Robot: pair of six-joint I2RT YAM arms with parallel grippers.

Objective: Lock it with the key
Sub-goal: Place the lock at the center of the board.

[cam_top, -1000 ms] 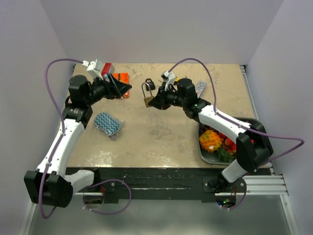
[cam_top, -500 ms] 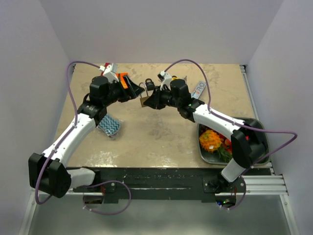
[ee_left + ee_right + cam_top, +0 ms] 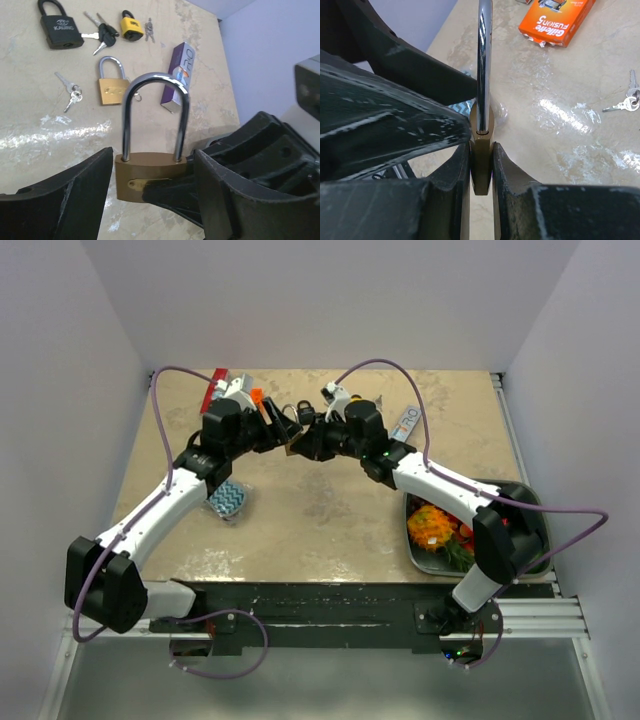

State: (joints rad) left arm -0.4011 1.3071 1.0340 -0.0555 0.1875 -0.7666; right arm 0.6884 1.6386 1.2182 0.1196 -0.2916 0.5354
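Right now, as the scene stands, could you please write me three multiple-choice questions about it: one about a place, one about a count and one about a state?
1. Where is the large brass padlock?
A) lying on the table
B) clamped in the right gripper
C) hanging from the left gripper

2. In the left wrist view, how many padlocks lie on the table?
A) one
B) three
C) five

3. How is the left gripper?
A) shut on the padlock
B) shut on nothing
C) open

Answers:
1 B, the right gripper's fingers press both faces of its body.
2 B, there is a black padlock, a yellow padlock and a small brass padlock.
3 C, its fingers stand apart, one on either side of the padlock's body.
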